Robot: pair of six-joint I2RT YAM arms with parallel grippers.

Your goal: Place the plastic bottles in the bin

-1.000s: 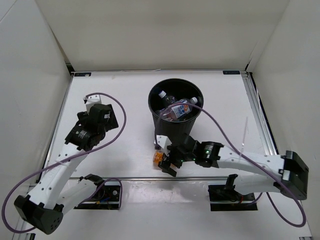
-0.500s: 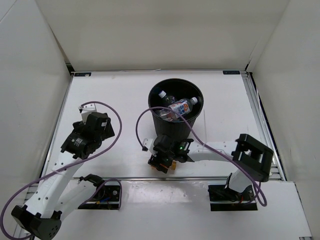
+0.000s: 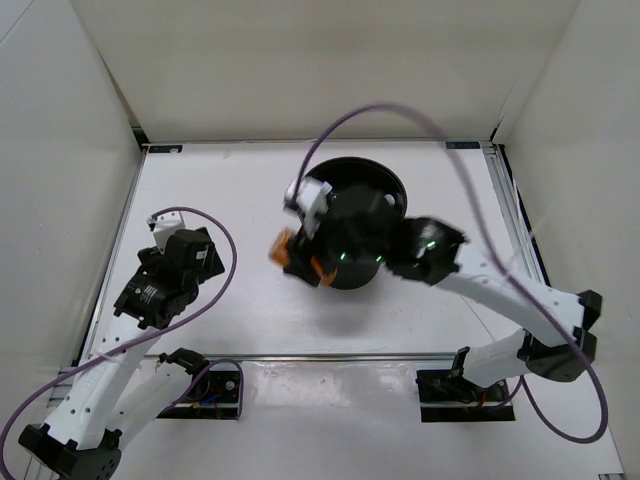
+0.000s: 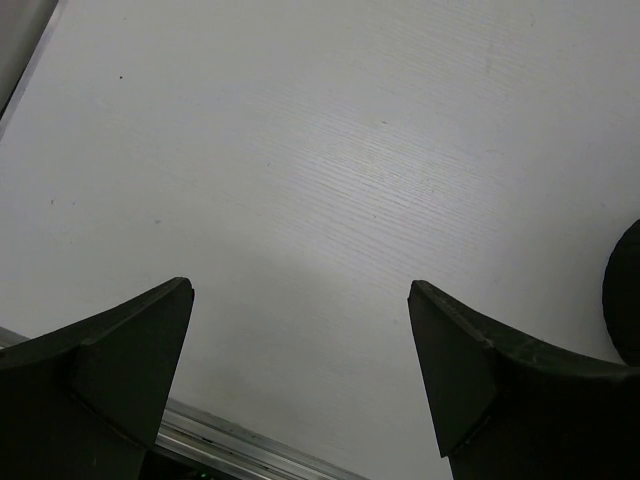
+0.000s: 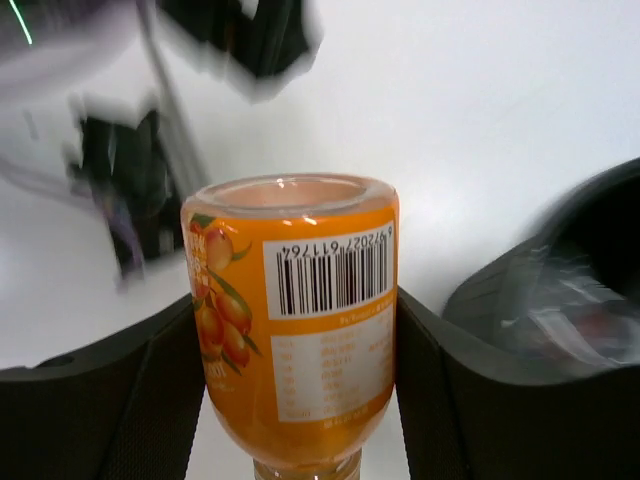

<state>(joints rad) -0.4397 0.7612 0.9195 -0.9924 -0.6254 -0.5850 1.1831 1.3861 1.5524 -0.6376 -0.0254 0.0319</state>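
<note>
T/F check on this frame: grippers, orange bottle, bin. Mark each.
1. The right gripper is shut on the orange bottle. True.
2. The left gripper holds a bottle. False: it is open and empty above the table.
3. The orange bottle lies inside the bin. False: it is in the right gripper, outside the bin's rim.
4. A barcode shows on the orange bottle. True.
</note>
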